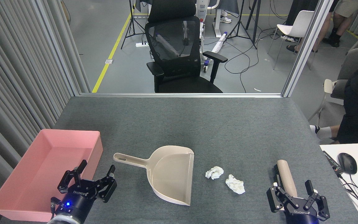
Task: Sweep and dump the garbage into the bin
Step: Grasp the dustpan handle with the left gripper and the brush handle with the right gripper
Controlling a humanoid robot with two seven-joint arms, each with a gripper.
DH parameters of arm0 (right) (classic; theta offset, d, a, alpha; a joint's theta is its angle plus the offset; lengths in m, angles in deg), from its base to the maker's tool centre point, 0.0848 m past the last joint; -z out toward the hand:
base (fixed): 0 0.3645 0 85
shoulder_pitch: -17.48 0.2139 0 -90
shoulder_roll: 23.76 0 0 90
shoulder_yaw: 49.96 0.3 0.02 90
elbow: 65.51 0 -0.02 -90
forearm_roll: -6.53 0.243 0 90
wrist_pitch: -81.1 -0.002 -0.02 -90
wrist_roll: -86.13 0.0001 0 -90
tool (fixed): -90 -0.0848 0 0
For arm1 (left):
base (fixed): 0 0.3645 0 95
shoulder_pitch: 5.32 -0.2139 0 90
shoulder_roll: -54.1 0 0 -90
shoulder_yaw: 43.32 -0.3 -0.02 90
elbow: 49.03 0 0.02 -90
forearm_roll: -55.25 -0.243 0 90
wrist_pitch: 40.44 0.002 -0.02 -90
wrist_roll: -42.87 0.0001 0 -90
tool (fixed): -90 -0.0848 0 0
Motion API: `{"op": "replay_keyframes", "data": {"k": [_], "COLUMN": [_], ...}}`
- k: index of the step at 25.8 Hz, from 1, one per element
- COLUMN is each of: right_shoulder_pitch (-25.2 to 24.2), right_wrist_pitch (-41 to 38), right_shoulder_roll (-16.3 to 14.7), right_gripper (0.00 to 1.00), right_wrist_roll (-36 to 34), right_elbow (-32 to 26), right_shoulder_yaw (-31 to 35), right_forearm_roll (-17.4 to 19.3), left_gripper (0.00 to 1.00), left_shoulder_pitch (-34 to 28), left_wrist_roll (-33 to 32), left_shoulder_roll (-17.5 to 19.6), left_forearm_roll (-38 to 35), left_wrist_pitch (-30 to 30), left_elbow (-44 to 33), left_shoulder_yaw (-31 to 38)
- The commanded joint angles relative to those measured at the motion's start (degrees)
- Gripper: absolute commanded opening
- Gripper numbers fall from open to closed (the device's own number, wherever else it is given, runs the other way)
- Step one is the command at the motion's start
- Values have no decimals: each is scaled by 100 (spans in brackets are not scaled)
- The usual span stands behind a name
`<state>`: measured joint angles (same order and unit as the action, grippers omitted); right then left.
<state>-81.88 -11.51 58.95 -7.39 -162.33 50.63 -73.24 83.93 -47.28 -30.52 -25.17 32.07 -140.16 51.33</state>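
Two crumpled white paper wads are being seen lying close together on the grey worktop [179, 124], one wad [214, 172] just left of and slightly beyond the other wad [235, 184]. Both are lying between the two hands, just beside the open mouth of a beige dustpan [172, 174], whose handle is being pointed toward the left hand [96, 174]. That hand is being held with its fingers spread, empty, over the near right corner of the pink bin [42, 174], which is resting at the worktop's left edge, well apart from the wads. The right hand [292, 189] is being held at the near right, its fingers also spread, with a beige brush handle [286, 177] lying between them; whether they are touching it cannot be told. The wads are lying to the left of this hand, nearer to it than to the left one.
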Motion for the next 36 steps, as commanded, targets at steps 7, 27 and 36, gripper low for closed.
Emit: {"op": "replay_keyframes", "data": {"k": [7,27,36], "right_shoulder_pitch": [21,-1315,-1420], "right_wrist_pitch": [-20,-442,-960], "right_shoulder_roll": [-159,-581,-563], "right_gripper": [98,98,98], "right_wrist_roll": [8,-9,-18], "right_elbow": [-12,-531,-425], "right_shoulder_yaw": [-4,673,1218], "right_forearm_roll": [-3,85,577], "left_gripper": [99,99,99], "left_shoulder_pitch": [-119,189,154], "left_wrist_roll": [-3,-829,-1330], "left_shoulder_roll": [41,-108,-354], "left_forearm_roll": [0,2478,4993], "left_wrist_pitch": [-78,-69,-87], "left_elbow": [-266,-213,16], "left_shoulder_yaw": [-25,10,-52]}}
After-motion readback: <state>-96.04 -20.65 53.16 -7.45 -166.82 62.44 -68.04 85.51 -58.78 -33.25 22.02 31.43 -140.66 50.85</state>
